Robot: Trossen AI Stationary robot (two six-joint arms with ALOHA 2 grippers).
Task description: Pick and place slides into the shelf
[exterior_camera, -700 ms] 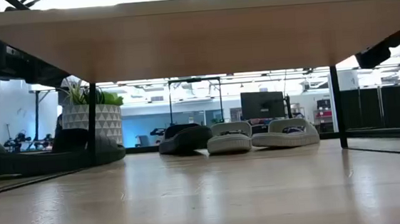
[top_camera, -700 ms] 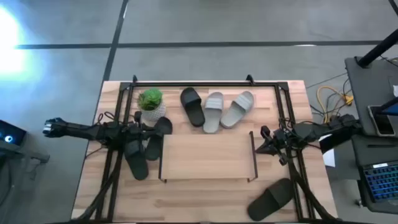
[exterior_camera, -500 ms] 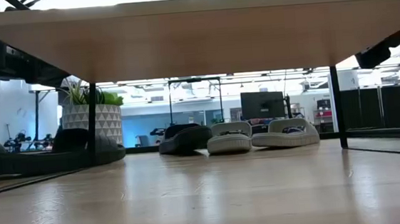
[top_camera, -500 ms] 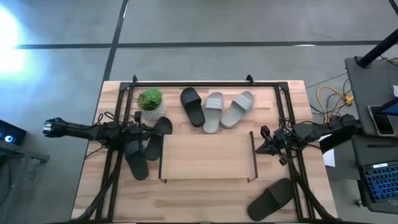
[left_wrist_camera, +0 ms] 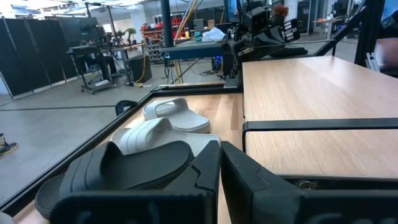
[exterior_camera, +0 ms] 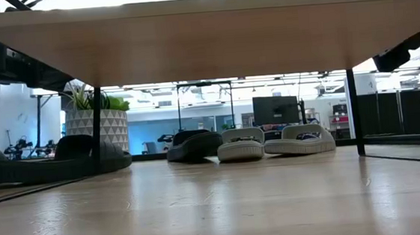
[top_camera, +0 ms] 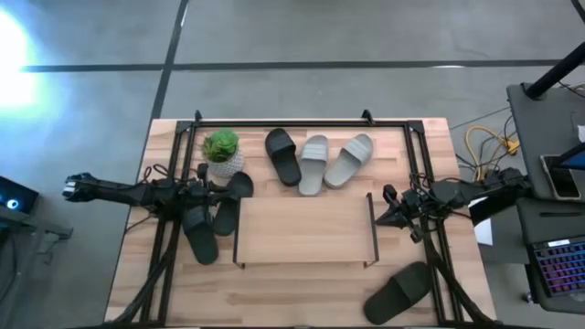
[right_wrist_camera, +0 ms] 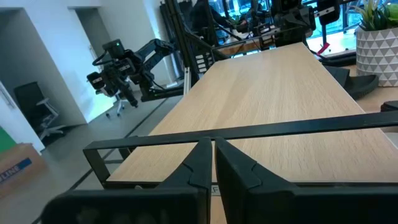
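The shelf (top_camera: 304,228) stands mid-table, its plank top bare. One black slide (top_camera: 282,155) and two light grey slides (top_camera: 313,164) (top_camera: 350,160) lie on the table beyond it. Two black slides (top_camera: 199,233) (top_camera: 230,201) lie left of the shelf, and a dark slide (top_camera: 399,291) lies at the near right. My left gripper (top_camera: 219,190) is shut above the two left slides; in its wrist view the shut fingers (left_wrist_camera: 221,165) show next to a black slide's heel end. My right gripper (top_camera: 377,217) is shut just right of the shelf's right frame (right_wrist_camera: 249,130). My left gripper is shut and level, pointing toward the table's right, well above the table.
A small potted plant (top_camera: 222,153) stands at the far left, next to the left slides. Black rails (top_camera: 302,123) frame the tabletop. In the low view the space under the shelf top (exterior_camera: 203,35) is open, with the far slides (exterior_camera: 240,143) behind it.
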